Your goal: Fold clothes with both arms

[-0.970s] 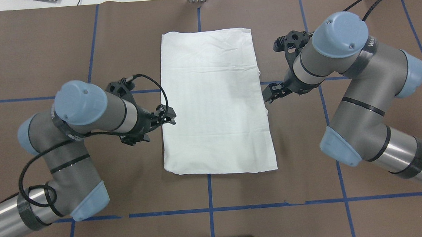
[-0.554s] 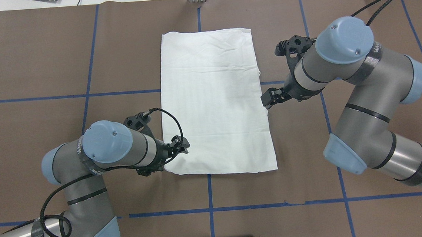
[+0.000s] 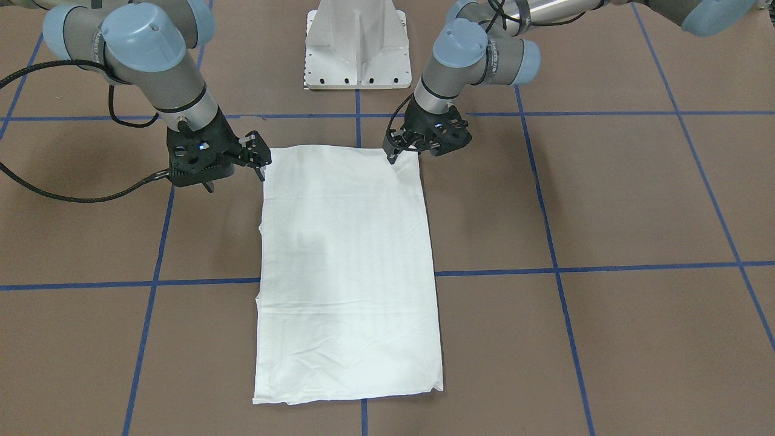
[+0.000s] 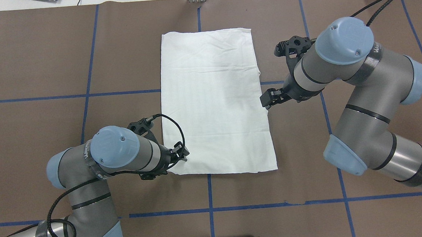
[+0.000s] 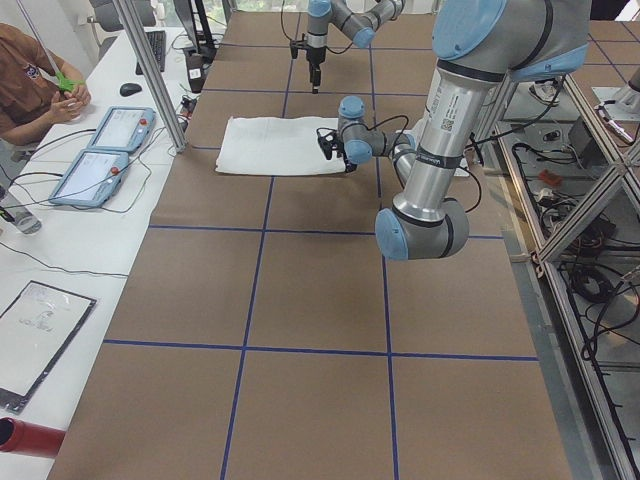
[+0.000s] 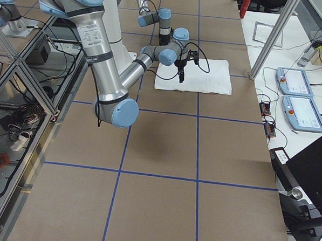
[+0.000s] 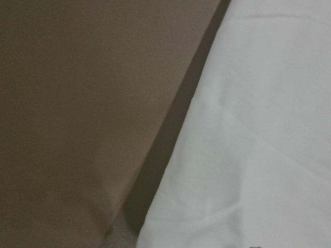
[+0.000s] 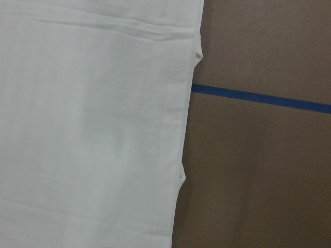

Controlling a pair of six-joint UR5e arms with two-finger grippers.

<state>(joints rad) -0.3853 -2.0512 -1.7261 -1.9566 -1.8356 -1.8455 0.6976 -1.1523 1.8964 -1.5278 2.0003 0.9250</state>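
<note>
Two arms over one white T-shirt, folded into a plain rectangle in the middle of the brown bench.

Front view: the white pedestal sits just past the shirt's robot-side short edge. The left hand is down at the left corner of that edge. The right hand is off the cloth on the other side. Both are open, and neither visibly has hold of anything.

Overhead: the shirt's long axis runs straight away from the robot, and a blue tape line passes under it crosswise. No collar or print showing, so I can't tell which end is the neck. The right hand hangs by the right long edge.

Left side view: a person sits by two control tablets past the bench edge, well clear of the shirt.

Right side view: a laptop is out on the side table, and nothing sits between the arms and the cloth.

Left wrist: blurry close-up of the cloth edge running diagonally over the bench.

Right wrist: the shirt's long edge with bare bench and tape beside it.
</note>
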